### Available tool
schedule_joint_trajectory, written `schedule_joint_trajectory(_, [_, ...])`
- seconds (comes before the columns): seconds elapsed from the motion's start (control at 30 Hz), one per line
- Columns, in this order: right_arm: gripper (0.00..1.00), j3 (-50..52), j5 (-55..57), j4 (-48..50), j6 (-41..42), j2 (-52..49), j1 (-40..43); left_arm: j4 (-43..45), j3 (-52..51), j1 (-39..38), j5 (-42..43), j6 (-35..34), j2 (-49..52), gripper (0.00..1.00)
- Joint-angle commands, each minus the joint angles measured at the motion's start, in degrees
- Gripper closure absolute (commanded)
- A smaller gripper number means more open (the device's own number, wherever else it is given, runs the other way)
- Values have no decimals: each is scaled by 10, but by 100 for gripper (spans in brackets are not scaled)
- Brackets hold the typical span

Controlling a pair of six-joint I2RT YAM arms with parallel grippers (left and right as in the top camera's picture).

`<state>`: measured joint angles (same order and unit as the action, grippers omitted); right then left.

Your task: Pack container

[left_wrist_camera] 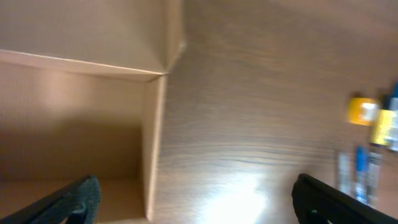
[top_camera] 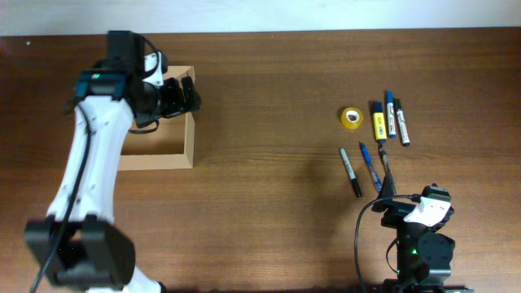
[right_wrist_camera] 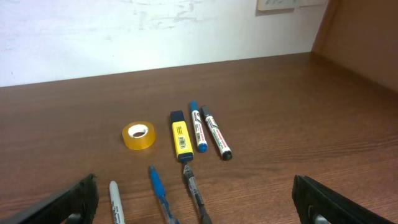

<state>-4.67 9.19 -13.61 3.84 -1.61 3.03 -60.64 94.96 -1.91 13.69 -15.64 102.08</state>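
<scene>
**Open box, pens waiting**

The left gripper (left_wrist_camera: 198, 204) is wide open and empty, over the container (left_wrist_camera: 152, 155) wall, maybe to steady it. The right gripper (right_wrist_camera: 194, 208) is open and empty too. The tape roll (right_wrist_camera: 138, 135) and pens (right_wrist_camera: 158, 186) lie just ahead, easy to reach.

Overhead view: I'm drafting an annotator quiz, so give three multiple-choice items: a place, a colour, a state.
1. Where is the small rectangular tan cardboard box? A) at the left tool B) among the markers C) on the floor
2. What colour is the small round roll of tape? A) red B) yellow C) green
3. How is the left tool? A) shut on a marker B) shut on the tape C) open, empty

1 A: the left arm reaches over it. 2 B: yellow, beside the markers. 3 C: fingers wide apart, nothing between.
</scene>
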Motion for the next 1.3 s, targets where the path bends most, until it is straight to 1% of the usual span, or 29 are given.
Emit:
schedule_joint_trajectory(0.0, [1,4,7,-1,-4,5,5,-3,19,-20,-84,18,44,4])
schedule_joint_trajectory(0.17, [1,4,7,-1,-4,5,5,-5,19,-45,-139,38,93,11])
schedule_joint_trajectory(0.27, [1,4,7,-1,-4,5,5,-5,19,-51,-152,37,122,11])
schedule_joint_trajectory(0.3, [1,4,7,-1,-4,5,5,-4,19,-51,-152,37,129,18])
schedule_joint_trajectory(0.33, [1,4,7,-1,-4,5,5,-2,19,-51,-152,37,137,20])
schedule_joint_trajectory(0.5, [1,4,7,-1,-4,5,5,7,19,-51,-150,32,167,47])
schedule_joint_trajectory(0.6, [1,4,7,-1,-4,5,5,10,19,-51,-151,24,179,66])
schedule_joint_trajectory(0.67, [1,4,7,-1,-4,5,5,13,19,-51,-151,24,183,92])
schedule_joint_trajectory(0.7, [1,4,7,-1,-4,5,5,16,19,-51,-150,24,184,98])
schedule_joint_trajectory(0.77, [1,4,7,-1,-4,5,5,26,19,-51,-148,24,184,98])
schedule_joint_trajectory(0.87, [1,4,7,-1,-4,5,5,32,19,-51,-113,24,182,98])
schedule_joint_trajectory(0.97, [1,4,7,-1,-4,5,5,24,26,-52,-111,17,182,99])
schedule_joint_trajectory(1.1, [1,4,7,-1,-4,5,5,-22,60,-63,-116,-22,182,98])
schedule_joint_trajectory(1.27, [1,4,7,-1,-4,5,5,-114,164,-113,-141,-76,182,98])
